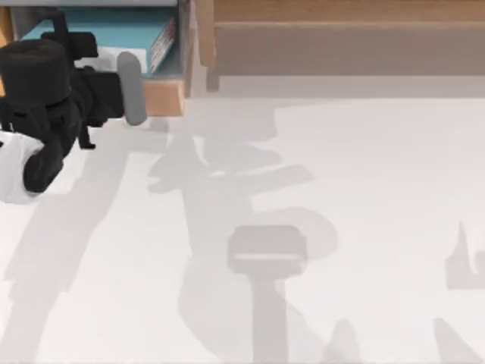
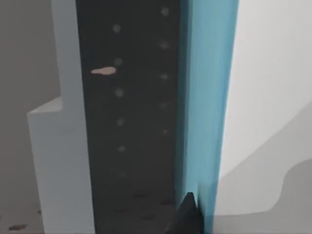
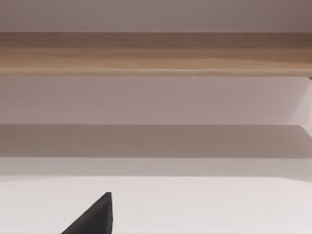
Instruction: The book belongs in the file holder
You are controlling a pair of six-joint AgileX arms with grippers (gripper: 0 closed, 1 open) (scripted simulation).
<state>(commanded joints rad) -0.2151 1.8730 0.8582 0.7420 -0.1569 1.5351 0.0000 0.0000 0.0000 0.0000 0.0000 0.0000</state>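
Teal book (image 1: 114,34) lies inside the file holder (image 1: 163,95) at the table's (image 1: 341,227) far left corner, its red-marked page edges facing the holder's right wall. Left gripper (image 1: 125,87) sits at the holder's wood front lip, just beside the book; whether it is clenched or released cannot be told. Left wrist view: teal cover (image 2: 207,107) beside the holder's dark speckled floor, one dark fingertip (image 2: 187,217) at its edge. Brown wooden shelf (image 1: 341,38) runs along the far right. Right wrist view faces that shelf (image 3: 156,53).

Left arm (image 1: 57,106) at top-left table corner.
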